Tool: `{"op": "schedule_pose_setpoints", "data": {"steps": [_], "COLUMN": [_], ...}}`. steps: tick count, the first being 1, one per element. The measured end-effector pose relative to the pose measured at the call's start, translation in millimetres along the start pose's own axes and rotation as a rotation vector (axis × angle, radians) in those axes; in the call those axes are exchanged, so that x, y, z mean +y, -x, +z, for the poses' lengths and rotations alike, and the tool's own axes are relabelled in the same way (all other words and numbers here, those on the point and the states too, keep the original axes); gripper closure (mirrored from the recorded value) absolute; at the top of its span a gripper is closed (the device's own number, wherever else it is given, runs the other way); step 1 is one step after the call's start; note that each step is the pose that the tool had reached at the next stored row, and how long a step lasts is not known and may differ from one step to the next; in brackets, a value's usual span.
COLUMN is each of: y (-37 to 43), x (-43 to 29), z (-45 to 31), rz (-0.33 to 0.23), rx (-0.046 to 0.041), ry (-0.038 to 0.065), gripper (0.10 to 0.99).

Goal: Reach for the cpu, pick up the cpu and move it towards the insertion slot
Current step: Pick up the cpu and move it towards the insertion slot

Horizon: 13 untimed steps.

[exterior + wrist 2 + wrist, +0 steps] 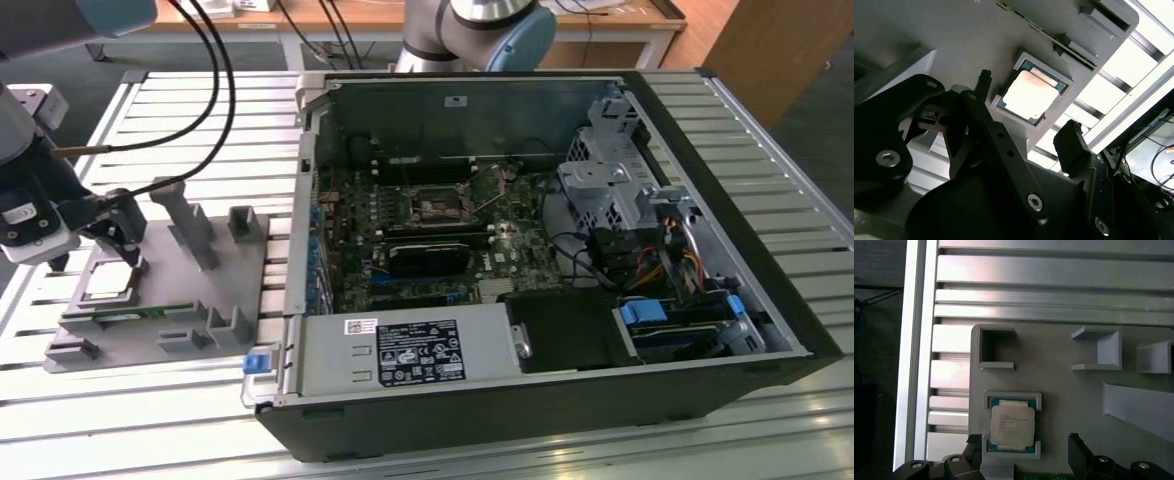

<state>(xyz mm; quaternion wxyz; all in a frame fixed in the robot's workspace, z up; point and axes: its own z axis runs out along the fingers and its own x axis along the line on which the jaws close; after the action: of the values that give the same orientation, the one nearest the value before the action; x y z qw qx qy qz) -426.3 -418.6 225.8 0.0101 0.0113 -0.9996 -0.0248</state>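
At the exterior view's left, on a slatted metal table [187, 110]: the gripper [118, 250], low over a grey holder [227, 290], spread open with nothing between the fingers [1071, 142]. Directly beneath, flat in a square raised nest of that holder: the cpu [114, 283], silvery top up, untouched.

In both wrist views, one dark finger to each side of the cpu [1031, 95] [1012, 426], both apart from its edges. Around the chip, a thin green rim and the pale grey walls of the nest. Elsewhere on the holder, several empty open-sided pockets and upright posts [180, 215]. Just nearer than the cpu, set in a groove of the holder, a narrow green board [140, 312].

Well off toward the exterior view's right, inside an open computer case [787, 300]: the insertion slot [438, 207], shiny frame round a dark centre, flat on the main board and well apart from the gripper. Just nearer than the slot, a long black card [427, 258]. Along the case's near edge, a grey metal box with a black label [400, 352].

Draped from the exterior view's top edge down to the arm at the left, black cables [214, 90]. Beyond the far side of the case, a grey and blue arm joint [481, 25].
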Motion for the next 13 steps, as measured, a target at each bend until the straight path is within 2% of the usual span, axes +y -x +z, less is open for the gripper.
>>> {"op": "schedule_pose_setpoints", "data": {"steps": [8,13], "y": [-0.8,-3.2], "x": [-1.5,-2.2], "z": [9.6,18.1], "rz": [0.0,0.0], "rx": [-0.0001,-0.0001], "ry": [0.009,0.01], "gripper": [0.31,0.31]}}
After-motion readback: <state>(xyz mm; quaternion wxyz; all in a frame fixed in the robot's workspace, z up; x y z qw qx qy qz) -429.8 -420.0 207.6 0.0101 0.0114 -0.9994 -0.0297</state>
